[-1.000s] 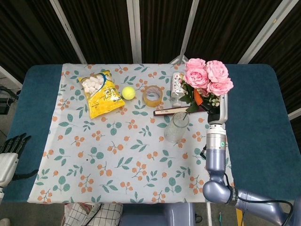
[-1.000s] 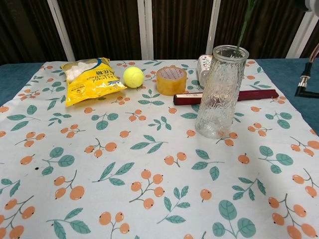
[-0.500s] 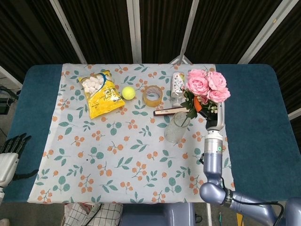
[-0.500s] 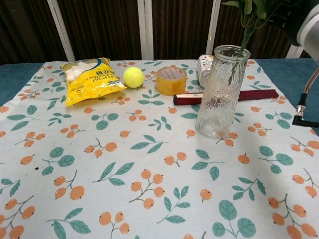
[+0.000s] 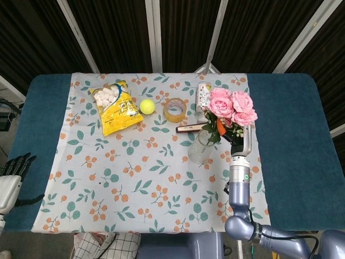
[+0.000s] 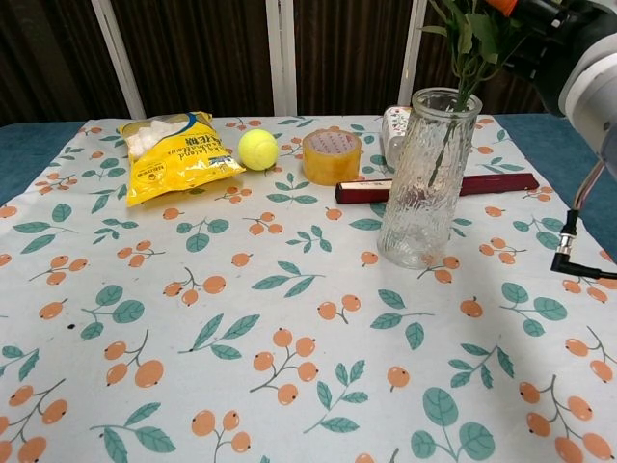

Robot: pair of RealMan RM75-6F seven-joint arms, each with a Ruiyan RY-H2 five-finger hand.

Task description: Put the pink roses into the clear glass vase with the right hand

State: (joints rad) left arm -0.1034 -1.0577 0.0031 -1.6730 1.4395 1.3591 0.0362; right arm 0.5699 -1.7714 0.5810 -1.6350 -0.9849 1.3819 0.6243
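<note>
The pink roses (image 5: 230,105) hang over the right half of the table, gripped high on their stems by my right hand (image 5: 237,138), which the blooms and leaves largely hide in the head view. Their green stems (image 6: 441,154) reach down through the mouth of the clear glass vase (image 6: 424,178), which stands upright on the floral cloth. In the chest view my right hand (image 6: 564,43) sits at the top right, above and beside the vase rim, with leaves (image 6: 472,29) showing over it. My left hand (image 5: 15,164) rests off the table's left edge, holding nothing.
Along the back of the floral cloth (image 5: 135,172) lie a yellow snack bag (image 5: 116,108), a tennis ball (image 5: 147,106), a tape roll (image 5: 175,109) and a white bottle (image 5: 203,96). A long dark red box (image 6: 366,190) lies just behind the vase. A black cable plug (image 6: 578,265) hangs at the right.
My right hand has come down and slightly left with the roses. The stems have sunk deeper into the vase. The left hand has not moved.
</note>
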